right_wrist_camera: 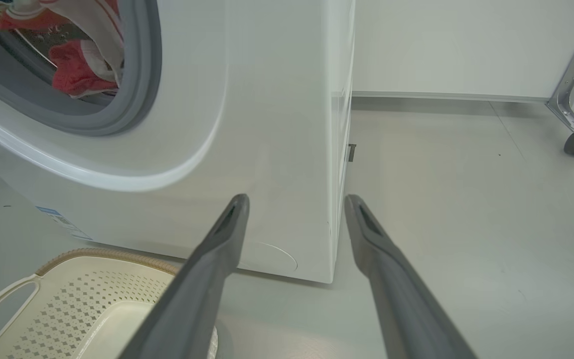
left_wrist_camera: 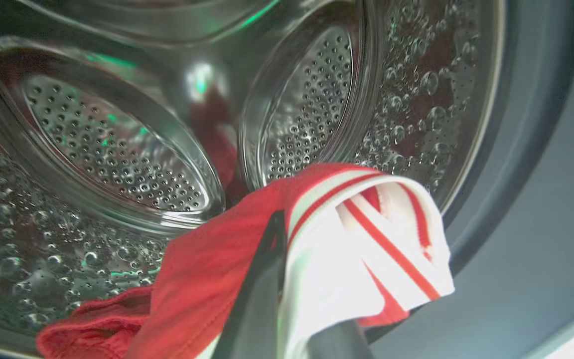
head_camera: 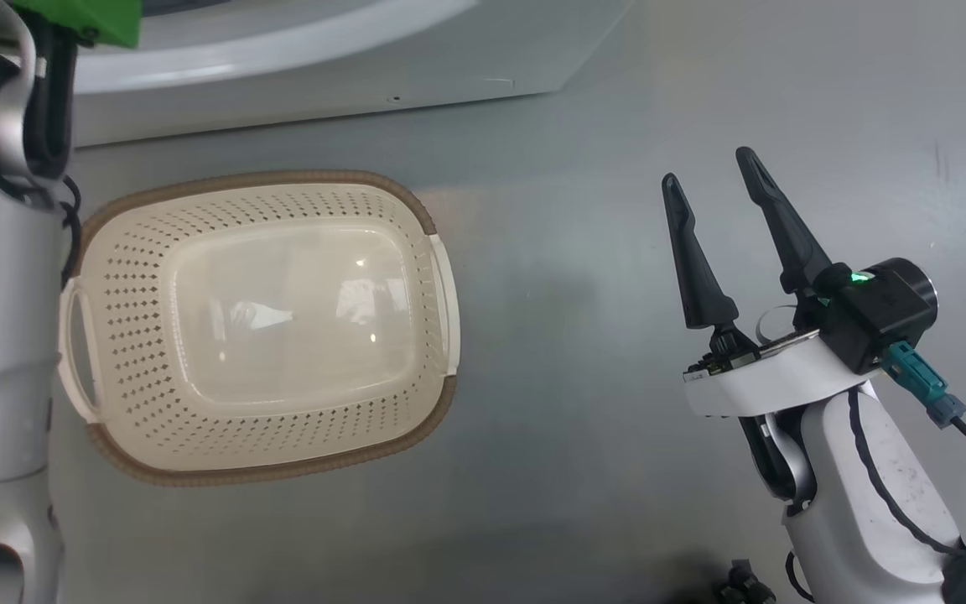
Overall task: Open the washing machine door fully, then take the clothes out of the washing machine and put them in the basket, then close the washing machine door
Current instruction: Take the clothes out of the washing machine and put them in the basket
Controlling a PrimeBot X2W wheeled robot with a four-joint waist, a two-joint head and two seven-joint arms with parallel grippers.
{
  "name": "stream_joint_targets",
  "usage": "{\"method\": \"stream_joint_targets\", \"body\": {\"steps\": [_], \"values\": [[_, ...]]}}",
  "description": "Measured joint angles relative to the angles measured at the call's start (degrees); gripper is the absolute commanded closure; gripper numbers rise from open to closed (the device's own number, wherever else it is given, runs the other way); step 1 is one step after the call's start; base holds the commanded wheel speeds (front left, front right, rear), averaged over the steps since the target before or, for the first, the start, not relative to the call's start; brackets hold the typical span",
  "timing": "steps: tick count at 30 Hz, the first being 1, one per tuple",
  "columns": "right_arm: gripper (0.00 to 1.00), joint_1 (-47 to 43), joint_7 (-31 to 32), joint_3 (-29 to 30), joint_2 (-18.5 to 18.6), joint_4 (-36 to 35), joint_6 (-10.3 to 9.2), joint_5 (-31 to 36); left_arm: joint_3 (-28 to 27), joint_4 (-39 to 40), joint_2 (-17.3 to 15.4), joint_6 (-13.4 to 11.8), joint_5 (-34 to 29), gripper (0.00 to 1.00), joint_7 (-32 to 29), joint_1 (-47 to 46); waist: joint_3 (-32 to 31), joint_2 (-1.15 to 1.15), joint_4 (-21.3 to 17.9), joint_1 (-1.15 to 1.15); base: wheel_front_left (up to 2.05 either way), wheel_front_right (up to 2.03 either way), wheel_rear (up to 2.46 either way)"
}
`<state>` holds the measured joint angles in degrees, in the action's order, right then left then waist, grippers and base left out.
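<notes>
ok so here's where things stand. The left end effector (left_wrist_camera: 292,249) is reaching into the washing machine (right_wrist_camera: 267,124), fingers pressed together on the clothes (left_wrist_camera: 207,269). One dark finger is clear in the wrist view, with the red fabric on one side of it and the white striped panel folded over the other. The rest of the bundle trails down onto the drum (left_wrist_camera: 117,149) wall, so it looks only partly lifted.

The right end effector (head_camera: 707,168) is spread wide with nothing in it, parked over bare floor (head_camera: 584,252), well off to the right of the basket (head_camera: 139,277).

The relation that matters, imo: the basket is empty and sits on the floor right in front of the machine, below the opening. Its long axis runs left to right in the head view. The left forearm runs up the left edge of that view, just beside the basket's left handle. So from the pinched cloth, the basket lies back out through the grey gasket (right_wrist_camera: 137,99) and then down.

The left arm is by far the nearer one, since it's the one holding the load. My guess is the hanging tail could snag on the gasket lip on the way out.
</notes>
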<state>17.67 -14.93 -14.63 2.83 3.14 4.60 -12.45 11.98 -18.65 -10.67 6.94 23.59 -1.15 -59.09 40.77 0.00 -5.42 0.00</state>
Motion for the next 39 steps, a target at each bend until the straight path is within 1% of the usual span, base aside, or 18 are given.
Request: {"method": "stream_joint_targets", "body": {"steps": [4, 7, 10, 13, 17, 25, 28, 29, 32, 39], "values": [[0.00, -1.13, 0.00, 0.36, 0.01, 0.47, 0.04, 0.20, -0.07, 2.48, 0.87, -0.33, -1.46, 1.00, 5.91, 4.05, -1.85, 0.00, 1.20, 0.00, 0.00, 0.00, 0.00], [0.00, -1.91, 0.00, 0.62, 0.04, 0.73, 0.07, 0.90, -0.11, 4.34, 1.23, -1.76, -2.96, 1.00, 10.02, 7.13, -3.22, 0.00, 2.09, 0.00, 0.00, 0.00, 0.00], [0.00, -2.19, 0.00, 0.63, 0.04, 1.27, 0.49, 1.09, -0.14, 5.46, 1.77, -3.24, -4.61, 1.00, 13.85, 11.00, -4.68, 0.00, 2.85, 0.00, 0.00, 0.00, 0.00], [0.00, -3.10, 0.00, 0.66, 0.04, 1.56, 0.63, 1.12, -0.05, 6.89, 2.38, -4.89, -5.67, 1.00, 16.57, 14.91, -6.24, 0.00, 3.53, 0.00, 0.00, 0.00, 0.00], [0.00, -4.90, 0.00, 0.75, 0.04, 2.45, 0.65, 1.43, 0.46, 10.55, 3.24, -6.53, -7.45, 1.00, 16.35, 20.30, -8.94, 0.00, 4.53, 0.00, 0.00, 0.00, 0.00], [0.00, -7.66, 0.00, 1.24, 0.03, 3.35, 0.82, 1.42, -0.37, 18.39, 4.55, -9.71, -9.10, 1.00, 16.27, 26.41, -13.33, 0.00, 5.69, 0.00, 0.00, 0.00, 0.00], [0.00, -8.58, 0.00, 1.32, 0.02, 3.66, 0.82, 1.32, -1.15, 23.20, 5.36, -10.21, -9.58, 1.00, 16.02, 27.80, -15.03, 0.00, 5.99, 0.00, 0.00, 0.00, 0.00], [0.00, -8.58, 0.00, 1.32, 0.02, 3.66, 0.82, 1.32, -1.15, 23.20, 5.36, -10.21, -9.58, 1.00, 16.02, 27.80, -15.03, 0.00, 5.99, 0.00, 0.00, 0.00, 0.00], [0.00, -9.32, 0.00, 1.31, 0.02, 3.83, 0.82, 0.94, -1.63, 27.17, 5.80, -10.24, -10.71, 1.00, 16.03, 28.97, -16.76, 0.00, 6.19, 0.00, 0.00, 0.00, 0.00], [0.00, -11.68, 0.00, 1.34, 0.00, 4.06, 0.82, 0.89, -0.58, 30.63, 5.87, -10.25, -11.09, 1.00, 16.02, 35.37, -20.41, 0.00, 6.55, 0.00, 0.00, 0.00, 0.00]]}}
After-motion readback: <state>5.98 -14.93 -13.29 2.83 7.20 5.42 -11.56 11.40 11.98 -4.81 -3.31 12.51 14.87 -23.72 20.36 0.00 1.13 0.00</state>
